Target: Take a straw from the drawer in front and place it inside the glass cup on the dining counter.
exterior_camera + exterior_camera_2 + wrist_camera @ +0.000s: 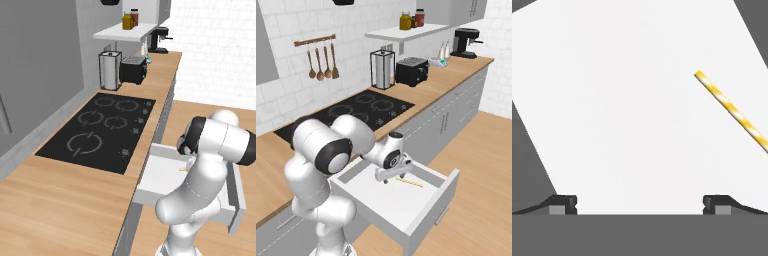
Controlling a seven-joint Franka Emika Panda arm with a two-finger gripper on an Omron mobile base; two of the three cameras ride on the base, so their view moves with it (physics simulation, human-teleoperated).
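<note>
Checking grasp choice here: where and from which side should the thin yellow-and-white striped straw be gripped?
Probably mid-length, from straight above: the thin yellow-and-white striped straw lies flat on the white drawer floor, so the open gripper should straddle it crosswise.

Pretty standard kitchen setup: a wooden worktop (456, 75) ran along a white tiled wall (291, 90), with a black cooktop (100, 130) set into it. Grey cabinets (456, 117) sat underneath, over a wooden floor (491, 165). A toaster (412, 70), a coffee machine (466, 42) and hanging wooden spoons (320, 62) were there too, plus jars on a white shelf (406, 32).
</note>
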